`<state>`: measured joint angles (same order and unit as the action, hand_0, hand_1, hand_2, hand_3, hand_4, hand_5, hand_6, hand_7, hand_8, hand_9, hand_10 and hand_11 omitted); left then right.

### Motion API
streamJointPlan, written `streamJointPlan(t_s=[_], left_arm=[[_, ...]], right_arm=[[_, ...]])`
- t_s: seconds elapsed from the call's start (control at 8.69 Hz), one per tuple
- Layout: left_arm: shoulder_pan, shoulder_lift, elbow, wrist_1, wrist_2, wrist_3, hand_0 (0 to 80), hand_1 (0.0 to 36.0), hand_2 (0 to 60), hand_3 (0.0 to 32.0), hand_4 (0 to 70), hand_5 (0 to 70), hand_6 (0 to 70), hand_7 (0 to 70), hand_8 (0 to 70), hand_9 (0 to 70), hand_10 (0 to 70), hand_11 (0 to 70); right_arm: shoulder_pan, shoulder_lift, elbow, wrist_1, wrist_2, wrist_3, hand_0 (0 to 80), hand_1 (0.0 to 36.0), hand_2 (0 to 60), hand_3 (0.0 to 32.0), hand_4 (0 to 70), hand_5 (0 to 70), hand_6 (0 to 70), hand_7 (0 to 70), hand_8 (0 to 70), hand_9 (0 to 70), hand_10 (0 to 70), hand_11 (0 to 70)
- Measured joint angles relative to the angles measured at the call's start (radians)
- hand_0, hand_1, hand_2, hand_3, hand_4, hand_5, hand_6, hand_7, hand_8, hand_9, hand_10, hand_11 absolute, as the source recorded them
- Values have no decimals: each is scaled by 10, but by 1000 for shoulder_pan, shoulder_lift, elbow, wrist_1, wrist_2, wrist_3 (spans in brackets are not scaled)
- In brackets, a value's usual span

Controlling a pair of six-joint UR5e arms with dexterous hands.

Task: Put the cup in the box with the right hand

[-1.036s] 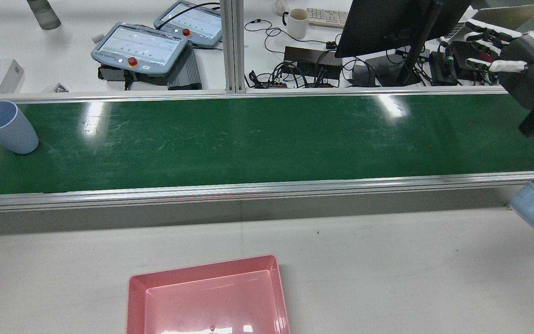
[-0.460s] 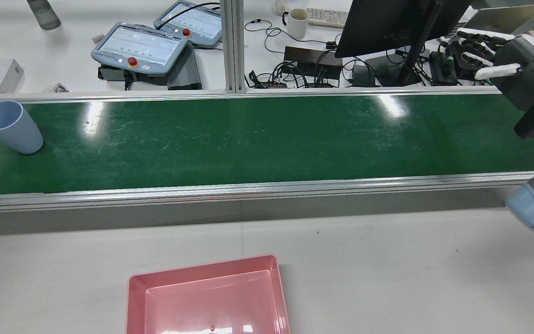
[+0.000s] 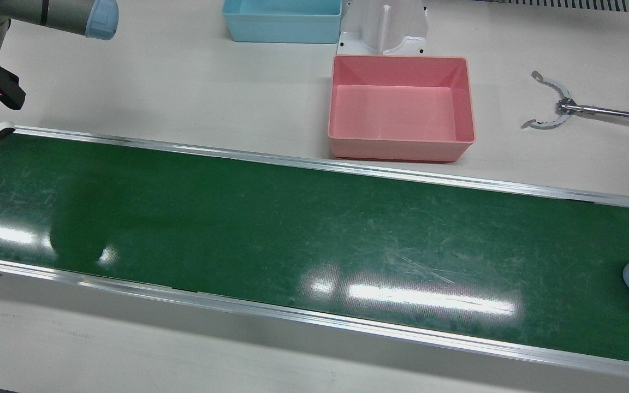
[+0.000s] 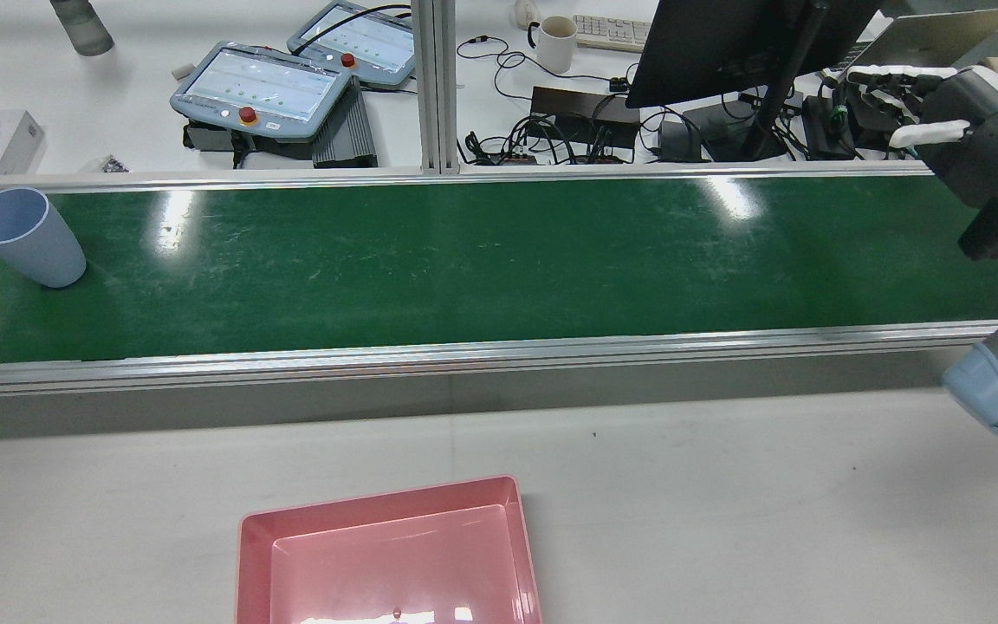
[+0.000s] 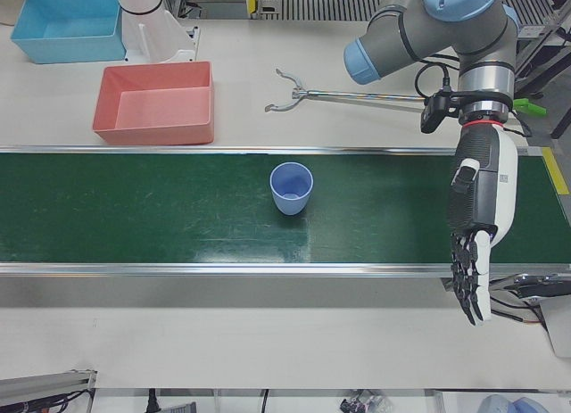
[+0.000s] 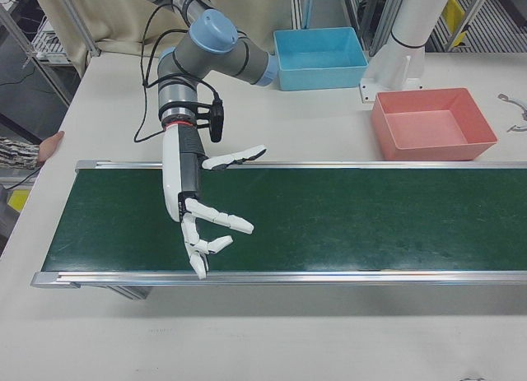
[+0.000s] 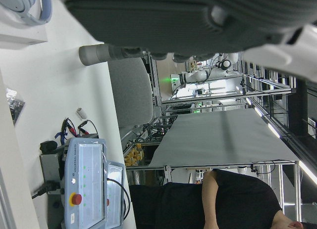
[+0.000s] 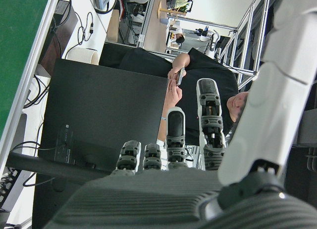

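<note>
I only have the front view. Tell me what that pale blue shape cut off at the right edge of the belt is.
Observer: It is the cup. The left-front view shows it whole, standing upright on the green belt, mouth up.
Operator: Report my right hand.
Observer: The right-front view shows the right hand open, fingers spread, holding nothing, at the end of the belt away from the cup.
Operator: Now tell me where the left hand is.
Observer: The left hand hangs open, fingers pointing down, over the belt's operator-side rail, apart from the cup.
</note>
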<state>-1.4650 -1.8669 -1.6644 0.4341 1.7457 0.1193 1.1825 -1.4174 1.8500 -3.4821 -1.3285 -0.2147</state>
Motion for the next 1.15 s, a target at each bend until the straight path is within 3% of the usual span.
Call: streamJointPlan(t_s=[0.12,0.23,0.46,0.58,0.92,1.15], left_arm=[[0,0,0,0,0,0,0,0,0,0,0,0,0,0,0,0,0,0],[0,0,0,0,0,0,0,0,0,0,0,0,0,0,0,0,0,0],[0,0,0,0,0,0,0,0,0,0,0,0,0,0,0,0,0,0],[0,0,0,0,0,0,0,0,0,0,0,0,0,0,0,0,0,0],[0,0,0,0,0,0,0,0,0,0,0,0,0,0,0,0,0,0],[0,0,0,0,0,0,0,0,0,0,0,0,0,0,0,0,0,0]], right_arm=[[-2,0,0,0,0,-1,569,69,0,0,373,51,148,661,57,189,94,151],[-5,0,-1,0,-1,-3,570,79,0,0,384,48,129,567,27,133,83,135],[-10,-1,-1,-1,-4,-5,560,85,0,0,382,43,108,477,11,81,60,103],[-10,-1,-1,-4,-8,-5,556,87,0,0,390,42,107,472,11,80,57,98],[-12,-2,-2,-63,-26,1,559,95,0,0,424,42,122,558,14,97,55,94],[-13,-2,-2,-75,-29,1,560,95,0,0,427,43,116,518,13,89,62,104]])
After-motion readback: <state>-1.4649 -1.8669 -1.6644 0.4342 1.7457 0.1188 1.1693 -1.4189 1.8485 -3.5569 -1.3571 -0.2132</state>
